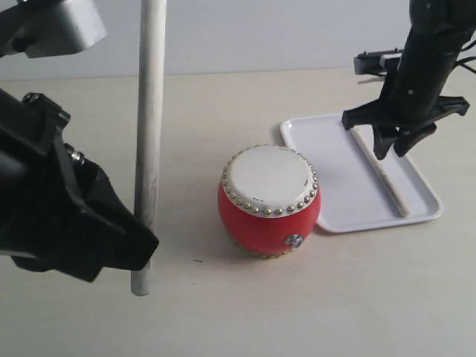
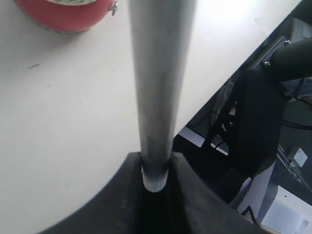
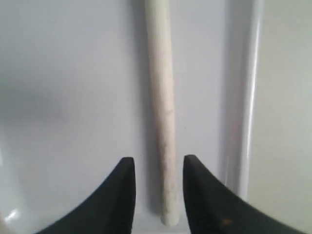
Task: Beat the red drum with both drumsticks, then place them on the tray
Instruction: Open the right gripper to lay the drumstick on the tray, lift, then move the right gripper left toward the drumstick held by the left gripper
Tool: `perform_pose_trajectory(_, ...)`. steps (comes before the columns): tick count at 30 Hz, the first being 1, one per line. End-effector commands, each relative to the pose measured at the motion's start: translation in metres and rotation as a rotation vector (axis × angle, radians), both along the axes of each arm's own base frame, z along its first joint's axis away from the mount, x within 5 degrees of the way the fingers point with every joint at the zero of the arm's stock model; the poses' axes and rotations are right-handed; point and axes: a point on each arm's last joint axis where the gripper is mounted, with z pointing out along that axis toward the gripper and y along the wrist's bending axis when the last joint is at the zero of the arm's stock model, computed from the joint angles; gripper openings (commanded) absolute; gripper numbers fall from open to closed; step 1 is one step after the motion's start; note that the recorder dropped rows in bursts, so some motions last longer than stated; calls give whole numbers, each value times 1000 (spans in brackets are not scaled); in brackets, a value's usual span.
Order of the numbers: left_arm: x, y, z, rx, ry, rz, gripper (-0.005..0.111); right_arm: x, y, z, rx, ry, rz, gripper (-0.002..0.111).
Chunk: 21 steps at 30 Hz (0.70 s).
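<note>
Nearest us, the left gripper (image 1: 137,242) is clamped on one drumstick (image 1: 151,111) near its lower end, holding it upright. Beyond stands the red drum (image 1: 269,201). Farther off, the other drumstick (image 1: 383,175) lies in the tray (image 1: 335,193), with the right gripper (image 1: 394,145) spread astride it (seemingly clear). We judge the sticks light, stiff and smooth, best pinched mid-shaft.

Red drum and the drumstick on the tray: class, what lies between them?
Exterior view: only the rim and bare floor of the tray separate the red drum from that drumstick.
</note>
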Motion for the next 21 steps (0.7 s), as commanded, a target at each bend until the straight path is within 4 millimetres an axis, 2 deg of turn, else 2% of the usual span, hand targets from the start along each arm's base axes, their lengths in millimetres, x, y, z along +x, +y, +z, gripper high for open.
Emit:
perform_pose_trajectory(1,1,3,-8,19,-29,6,0,-20,13,55,210,-85,103,34)
perform_pose_trajectory(6,6,10,-33,81,-50,34,0,-62,34,102,537,-198,288,34)
perform_pose_trajectory(11,19,24,-40,52,-61,98,0,-107,47,124,811,-250,453,34)
perform_pose_trajectory(13,21,30,-40,10,-56,85,0,-120,51,124,908,-233,478,34)
perform_pose_trajectory(16,23,38,-39,-89,-30,43,0,-130,56,118,1044,-279,489,34)
perform_pose_trajectory(21,27,46,-42,-316,8,-23,0,-152,77,98,1211,-261,479,34)
